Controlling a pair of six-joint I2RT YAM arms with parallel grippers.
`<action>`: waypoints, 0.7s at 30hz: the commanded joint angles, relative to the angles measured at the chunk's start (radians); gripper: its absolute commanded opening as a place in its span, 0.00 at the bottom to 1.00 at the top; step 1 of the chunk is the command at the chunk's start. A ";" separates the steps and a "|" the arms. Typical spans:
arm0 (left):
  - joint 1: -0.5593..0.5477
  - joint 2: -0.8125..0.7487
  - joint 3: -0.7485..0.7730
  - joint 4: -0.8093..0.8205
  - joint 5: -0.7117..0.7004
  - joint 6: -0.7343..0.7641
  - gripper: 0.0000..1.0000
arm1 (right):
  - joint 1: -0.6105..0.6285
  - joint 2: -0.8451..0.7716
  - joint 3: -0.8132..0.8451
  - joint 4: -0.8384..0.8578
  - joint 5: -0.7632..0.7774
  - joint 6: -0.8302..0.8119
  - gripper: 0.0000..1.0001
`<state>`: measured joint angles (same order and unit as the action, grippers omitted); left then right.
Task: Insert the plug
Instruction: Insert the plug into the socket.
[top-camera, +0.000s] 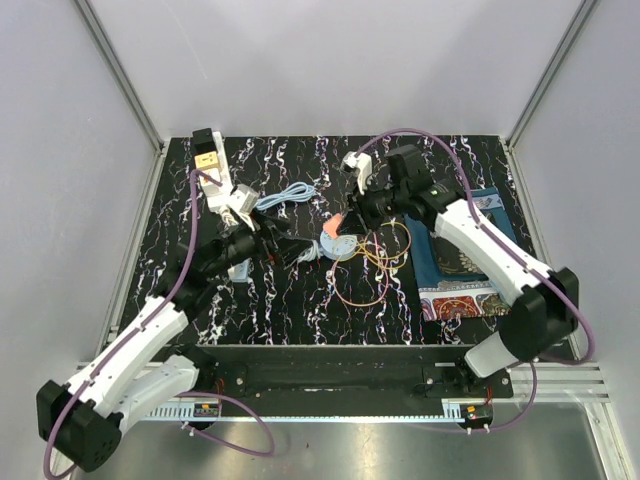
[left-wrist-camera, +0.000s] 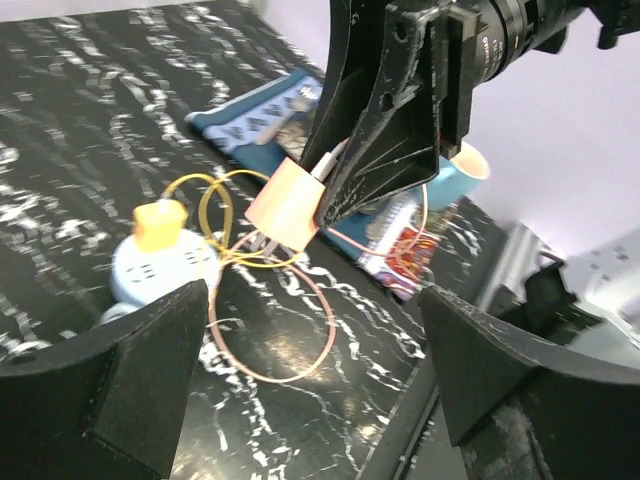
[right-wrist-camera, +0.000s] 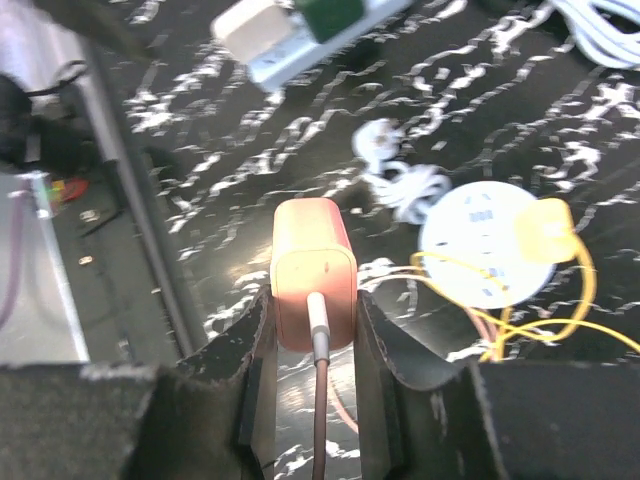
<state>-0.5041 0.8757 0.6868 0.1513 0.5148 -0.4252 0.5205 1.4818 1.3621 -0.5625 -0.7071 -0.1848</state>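
My right gripper (right-wrist-camera: 312, 303) is shut on a salmon-pink plug (right-wrist-camera: 312, 262), its brown cable running back between the fingers. It holds the plug above the mat, a little short of a round pale-blue socket (right-wrist-camera: 478, 250) that has a yellow plug (right-wrist-camera: 550, 230) in it. In the top view the right gripper (top-camera: 346, 217) holds the pink plug (top-camera: 338, 223) just above the round socket (top-camera: 340, 248). My left gripper (left-wrist-camera: 320, 385) is open and empty, low over the mat, facing the pink plug (left-wrist-camera: 285, 208) and the socket (left-wrist-camera: 150, 272). In the top view it (top-camera: 290, 247) is left of the socket.
A white power strip (top-camera: 222, 190) with adapters lies at the back left. A pale-blue coiled cable (top-camera: 290, 195) lies near it. A small white plug (right-wrist-camera: 400, 180) with cable lies beside the socket. Orange and yellow cable loops (top-camera: 368, 275) lie right of the socket. A patterned cloth (top-camera: 458, 262) lies at the right.
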 joint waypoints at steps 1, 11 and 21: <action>0.004 -0.069 -0.012 -0.195 -0.254 0.118 0.90 | -0.005 0.110 0.097 -0.047 0.219 -0.116 0.00; 0.004 -0.211 -0.035 -0.389 -0.453 0.267 0.91 | 0.036 0.379 0.268 -0.063 0.360 -0.200 0.00; 0.004 -0.250 -0.086 -0.380 -0.507 0.305 0.92 | 0.099 0.494 0.322 -0.125 0.454 -0.239 0.00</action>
<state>-0.5041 0.6308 0.6052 -0.2497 0.0647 -0.1577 0.5949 1.9697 1.6341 -0.6376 -0.3191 -0.3805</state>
